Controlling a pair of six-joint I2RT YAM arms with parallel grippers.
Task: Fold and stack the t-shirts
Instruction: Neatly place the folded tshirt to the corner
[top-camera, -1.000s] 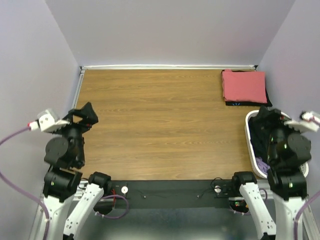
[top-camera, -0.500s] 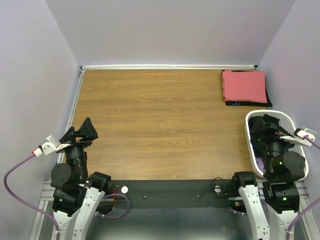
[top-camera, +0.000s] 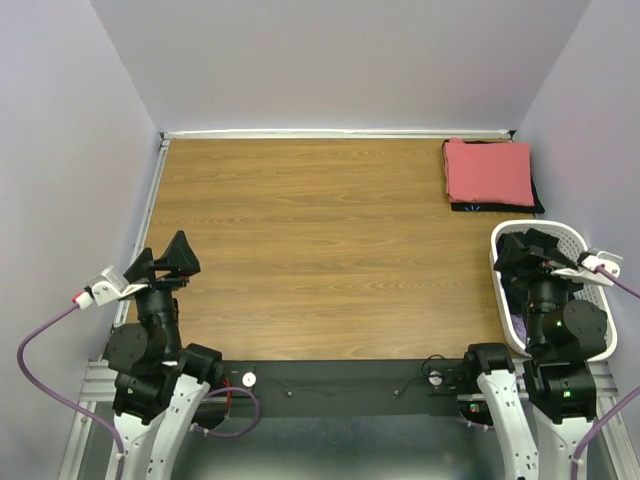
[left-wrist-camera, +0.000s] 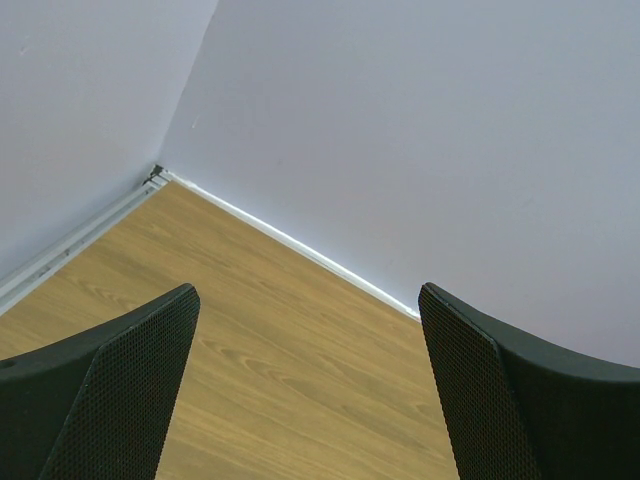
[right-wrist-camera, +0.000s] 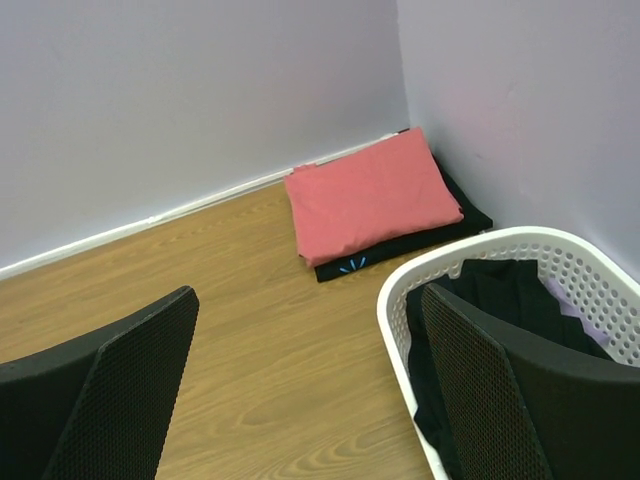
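Tees: loose black tee (right-wrist-camera: 500, 290) and lilac tee (right-wrist-camera: 575, 315) heaped in basket (right-wrist-camera: 470, 245), near right.
Left gripper (left-wrist-camera: 307, 295): jaws wide apart, empty, over table (top-camera: 320, 250), near left.
Right gripper (right-wrist-camera: 307, 292): wide apart, empty, above basket.
Stack: pink tee (top-camera: 488, 172) on folded black tee (top-camera: 480, 207), far right corner.

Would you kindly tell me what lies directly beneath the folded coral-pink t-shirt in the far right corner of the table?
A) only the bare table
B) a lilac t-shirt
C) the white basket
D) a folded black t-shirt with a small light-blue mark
D: the coral-pink t-shirt rests on a black t-shirt, whose edge, bearing a small light-blue mark, sticks out from under it.
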